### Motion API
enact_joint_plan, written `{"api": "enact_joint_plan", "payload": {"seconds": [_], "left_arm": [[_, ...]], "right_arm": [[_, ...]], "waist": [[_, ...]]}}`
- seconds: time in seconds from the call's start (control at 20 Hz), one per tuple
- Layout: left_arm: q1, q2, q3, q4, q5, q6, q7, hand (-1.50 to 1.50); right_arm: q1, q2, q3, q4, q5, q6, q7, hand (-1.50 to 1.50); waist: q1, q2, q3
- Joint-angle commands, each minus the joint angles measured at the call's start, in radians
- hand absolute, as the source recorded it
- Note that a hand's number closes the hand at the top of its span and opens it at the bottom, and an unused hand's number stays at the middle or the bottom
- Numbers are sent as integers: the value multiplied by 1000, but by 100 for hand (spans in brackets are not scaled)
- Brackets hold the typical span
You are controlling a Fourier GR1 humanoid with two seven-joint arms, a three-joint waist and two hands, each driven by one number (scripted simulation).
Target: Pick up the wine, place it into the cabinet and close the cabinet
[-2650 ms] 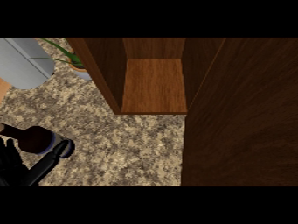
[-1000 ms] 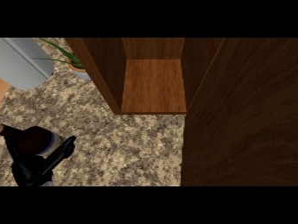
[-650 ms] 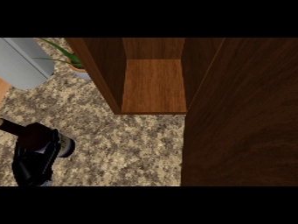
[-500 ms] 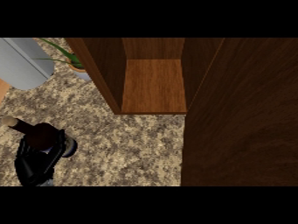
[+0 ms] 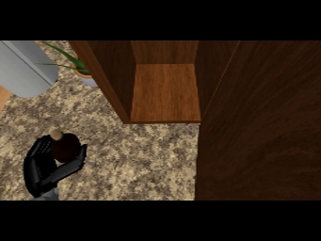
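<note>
Gripping the wine bottle (image 5: 64, 146) upright, left hand (image 5: 46, 165) fingers curled round its dark body, low left over the desk (image 5: 142, 160); open cabinet shelf (image 5: 166, 92) lying up and right, well apart

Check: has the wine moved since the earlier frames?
Yes. The wine, held in the left hand, has shifted right and up the view, toward the open cabinet.

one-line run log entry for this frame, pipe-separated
phase: carry | left hand: curled round wine bottle above counter | cabinet: open, shelf bare | right hand: not visible | wine not yet in cabinet
</note>
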Motion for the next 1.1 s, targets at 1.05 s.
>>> {"api": "enact_joint_plan", "payload": {"seconds": [1.05], "left_arm": [[125, 116, -232, -640, -31, -213, 386, 150]], "right_arm": [[36, -2, -44, -115, -129, 22, 63, -150]], "waist": [[7, 2, -4]]}}
